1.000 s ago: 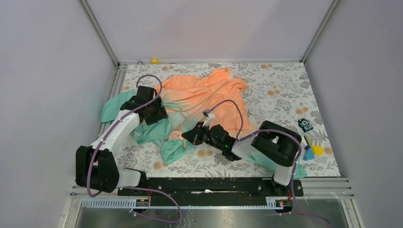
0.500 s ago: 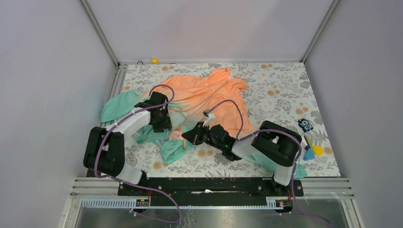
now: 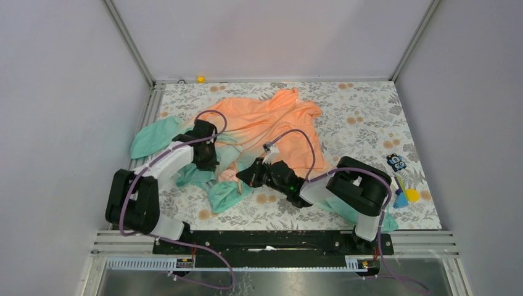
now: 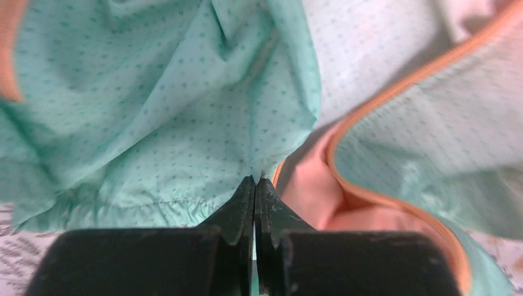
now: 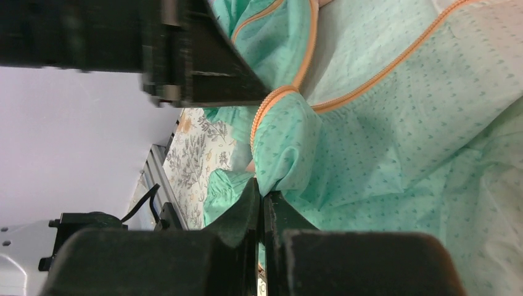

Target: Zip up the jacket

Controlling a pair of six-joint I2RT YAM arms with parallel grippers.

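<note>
On the floral-patterned tabletop (image 3: 364,117), seen from the top camera, a large, thin long-sleeved jacket (image 3: 271,120) lies crumpled left of centre. Its fabric is orange at the far side and fades to teal-green toward the arms. One teal sleeve end reaches to the left edge of the table. The left gripper (image 3: 214,166) is down on the teal folds at the jacket's near-left part. The right gripper (image 3: 240,177) is just beside it on the near edge of the fabric, by a loose teal flap. A small yellow object (image 3: 200,79) sits at the far rim, and a few small coloured toys (image 3: 404,194) lie well apart on the right.

In the left wrist view, the black fingers (image 4: 237,206) are pressed flat together with no gap. Their tips meet the lower edge of a dotted teal fold, which draws to a point there, so the thin cloth looks nipped between them. The orange zipper tape (image 4: 395,80) curves along a teal panel on the right.

In the right wrist view, the two fingers (image 5: 247,206) are likewise closed tight, pinching a bunched teal corner edged with orange zipper tape. The left arm's black gripper body shows just above that bunch.
</note>
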